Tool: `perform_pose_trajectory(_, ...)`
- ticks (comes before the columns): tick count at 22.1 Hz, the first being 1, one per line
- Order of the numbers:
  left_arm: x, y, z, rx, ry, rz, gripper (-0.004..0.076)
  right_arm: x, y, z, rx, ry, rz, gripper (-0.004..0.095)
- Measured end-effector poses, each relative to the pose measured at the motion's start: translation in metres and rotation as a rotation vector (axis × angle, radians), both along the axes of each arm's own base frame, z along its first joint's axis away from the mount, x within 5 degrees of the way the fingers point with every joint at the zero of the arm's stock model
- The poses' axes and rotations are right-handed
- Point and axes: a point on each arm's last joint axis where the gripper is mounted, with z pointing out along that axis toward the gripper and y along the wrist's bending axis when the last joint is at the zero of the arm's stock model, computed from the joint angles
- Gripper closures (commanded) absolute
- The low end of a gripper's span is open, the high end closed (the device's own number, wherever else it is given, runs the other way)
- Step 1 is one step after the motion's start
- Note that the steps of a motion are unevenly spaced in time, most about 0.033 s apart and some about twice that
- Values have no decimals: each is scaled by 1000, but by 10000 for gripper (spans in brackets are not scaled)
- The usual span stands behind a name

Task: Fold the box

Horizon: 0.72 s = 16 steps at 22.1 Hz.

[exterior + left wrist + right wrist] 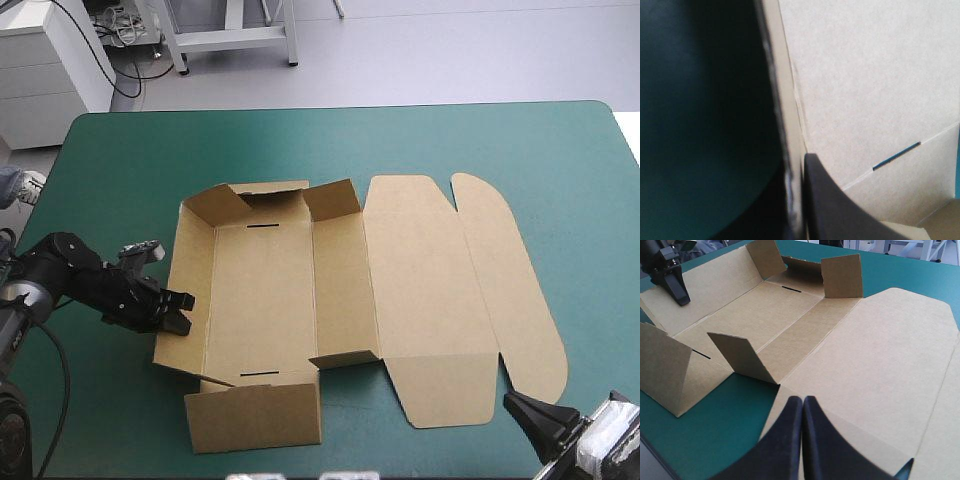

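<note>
Box (265,300) wall clamped by low left end effector (180,315), right end effector (802,402) pinched together by lid (430,290)

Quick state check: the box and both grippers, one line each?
brown cardboard box: partly folded, left wall and end flaps raised, lid panel flat on the table.
left gripper: black fingers shut on the box's left wall.
right gripper: fingers shut, holding nothing, at the lid's near edge.

Looks like a lab or workshop: white cabinet (50,60) upper left, loose cables (120,30) on grey floor (450,50), metal frame (230,38) top centre.
</note>
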Motion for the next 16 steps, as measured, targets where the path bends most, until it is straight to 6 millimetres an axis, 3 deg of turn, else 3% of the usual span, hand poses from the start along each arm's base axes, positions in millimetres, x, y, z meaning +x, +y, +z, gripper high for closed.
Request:
perform_pose_trajectory(2,10,6,18,68,-56,-39,731,0,0,0,0,0,0,924)
perform_pose_trajectory(5,39,13,78,185,-283,-89,731,0,0,0,0,0,0,924)
perform_pose_trajectory(7,49,3,117,290,-415,-166,731,0,0,0,-1,0,0,924)
perform_pose_trajectory(9,54,-13,141,380,-501,-263,731,0,0,0,-1,0,0,924)
perform_pose_trajectory(12,64,-43,153,478,-576,-427,731,0,0,0,-1,0,0,924)
perform_pose_trajectory(16,73,-79,145,587,-604,-617,731,0,0,0,-1,0,0,924)
